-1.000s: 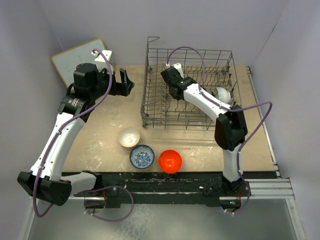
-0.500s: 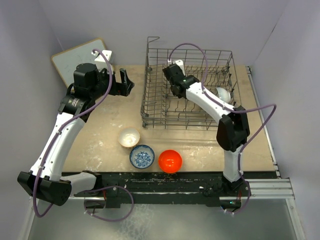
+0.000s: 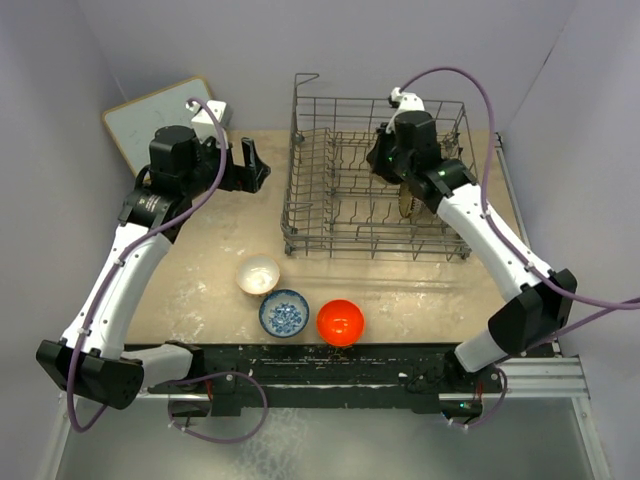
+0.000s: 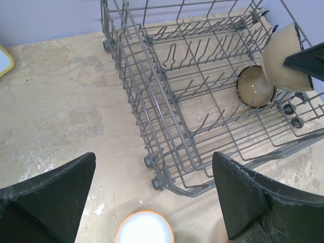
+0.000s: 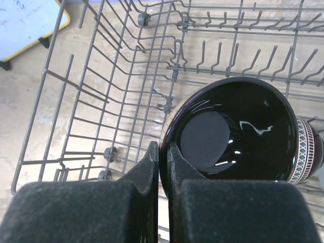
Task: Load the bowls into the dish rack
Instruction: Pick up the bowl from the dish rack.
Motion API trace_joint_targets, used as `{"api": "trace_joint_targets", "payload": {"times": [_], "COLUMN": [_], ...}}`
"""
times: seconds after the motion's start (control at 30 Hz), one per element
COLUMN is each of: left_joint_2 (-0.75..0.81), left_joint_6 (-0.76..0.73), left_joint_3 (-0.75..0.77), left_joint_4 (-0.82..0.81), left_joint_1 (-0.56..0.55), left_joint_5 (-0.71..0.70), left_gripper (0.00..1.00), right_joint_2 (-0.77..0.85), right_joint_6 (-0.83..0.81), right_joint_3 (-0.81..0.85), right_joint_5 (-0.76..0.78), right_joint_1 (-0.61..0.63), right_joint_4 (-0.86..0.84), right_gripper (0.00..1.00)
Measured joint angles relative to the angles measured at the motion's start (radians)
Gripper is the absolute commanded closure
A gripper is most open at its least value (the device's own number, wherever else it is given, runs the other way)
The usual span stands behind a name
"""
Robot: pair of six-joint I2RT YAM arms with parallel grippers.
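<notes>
The grey wire dish rack [image 3: 330,215] stands at the back middle of the table. My right gripper [image 3: 400,178] hangs over its middle, shut on the rim of the glossy black bowl [image 5: 233,131], held on edge above the tines [image 5: 163,149]. In the left wrist view this bowl [image 4: 281,58] shows a tan outside. The brown-rimmed bowl [image 4: 255,87] leans in the rack beside it. The cream bowl [image 3: 258,274], the blue-and-white bowl [image 3: 284,313] and the orange-red bowl [image 3: 340,322] sit on the table in front. My left gripper [image 3: 250,165] is open and empty, left of the rack [image 4: 153,157].
A white board [image 3: 150,115] leans at the back left corner. The rack's loop handle [image 3: 305,80] rises at its back left corner. Walls close in on both sides. The cream bowl [image 4: 144,230] lies in front of and well below my left fingers.
My right gripper has risen and turned over the rack's middle, and the arm now reaches in from the right. The left arm has not moved.
</notes>
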State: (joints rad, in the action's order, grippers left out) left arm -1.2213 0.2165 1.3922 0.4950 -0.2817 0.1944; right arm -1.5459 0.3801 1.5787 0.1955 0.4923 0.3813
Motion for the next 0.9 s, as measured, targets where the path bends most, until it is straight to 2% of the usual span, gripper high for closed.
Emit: {"api": "trace_joint_targets", "payload": {"times": [0.17,0.43,0.6,0.9], "left_joint_2": [-0.009,-0.009,-0.009,-0.009], "left_joint_6": [0.000,0.000,0.000,0.000], "left_joint_3": [0.000,0.000,0.000,0.000], "left_joint_4": [0.000,0.000,0.000,0.001], "left_joint_1": [0.000,0.003,0.006,0.006], "left_joint_5": [0.012,0.017,0.021,0.022], "left_gripper": [0.01,0.01,0.01,0.01], "right_joint_2": [0.014,0.008,0.008,0.007], "right_joint_6": [0.026,0.084,0.180,0.491], "right_joint_3": [-0.066,-0.142,-0.216,-0.457], "right_joint_5": [-0.114,-0.336,-0.496,-0.747], "right_joint_1": [-0.071,-0.072,-0.073,-0.126], "right_joint_4": [-0.040,-0.129,-0.290,-0.716], "right_gripper": [1.00,1.00,1.00,1.00]}}
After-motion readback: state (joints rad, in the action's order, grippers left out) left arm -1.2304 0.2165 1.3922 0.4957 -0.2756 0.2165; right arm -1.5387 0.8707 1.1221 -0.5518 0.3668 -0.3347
